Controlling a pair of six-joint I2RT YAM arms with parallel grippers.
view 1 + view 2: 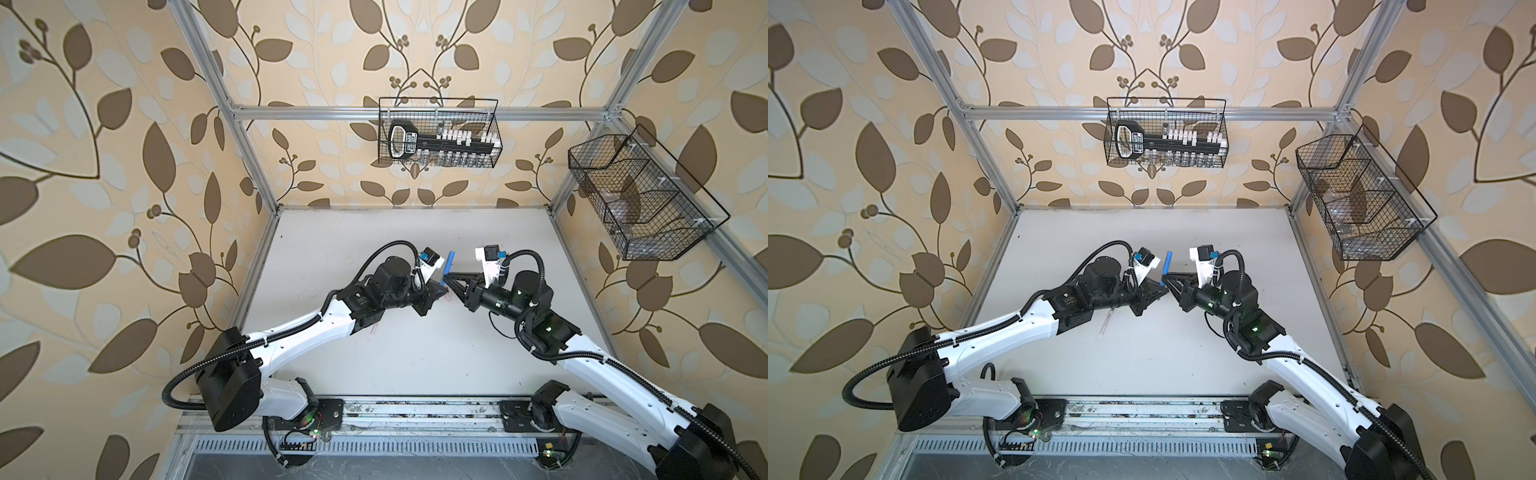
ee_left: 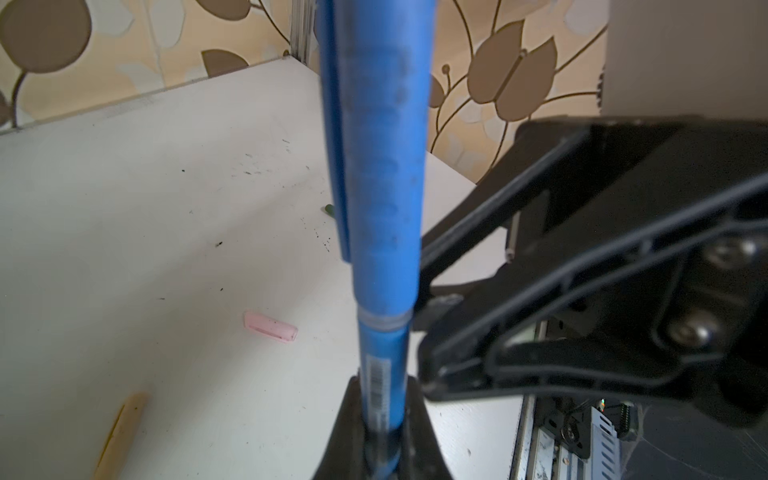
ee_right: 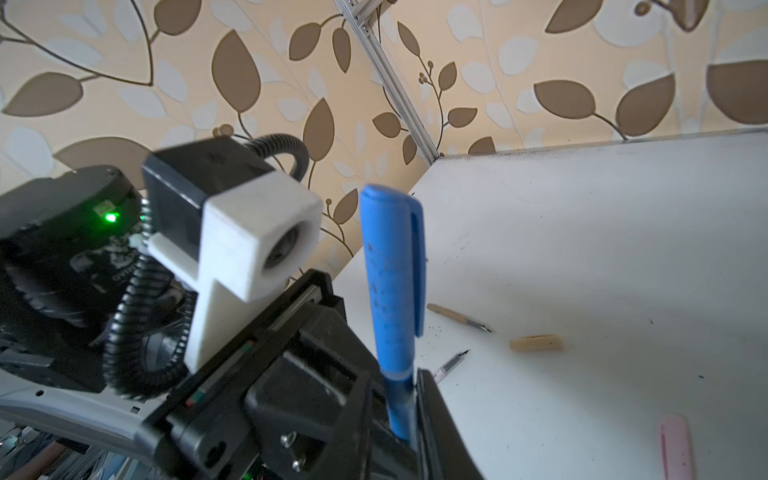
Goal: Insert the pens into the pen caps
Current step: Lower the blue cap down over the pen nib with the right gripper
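A blue pen [image 2: 382, 353] stands upright above the table with a blue pen cap [image 2: 378, 166] seated on its upper end; both top views show it [image 1: 449, 262] [image 1: 1168, 261]. My left gripper [image 2: 382, 399] [image 1: 443, 290] is shut on the barrel's lower part. My right gripper [image 3: 397, 382] [image 1: 447, 277] straddles the pen near the cap's lower rim, its jaws slightly apart with a thin gap on one side. On the table lie a pink cap [image 2: 271, 327] [image 3: 675, 446], a tan cap [image 3: 536, 343], a tan pen [image 3: 457, 318] and a whitish pen [image 3: 451, 363].
A small dark green piece [image 2: 329, 209] lies farther back on the white table [image 1: 374, 374]. Black wire baskets hang on the back wall [image 1: 438, 133] and the right wall [image 1: 640, 199]. Aluminium frame posts edge the table, and a rail [image 1: 415, 415] runs along the front.
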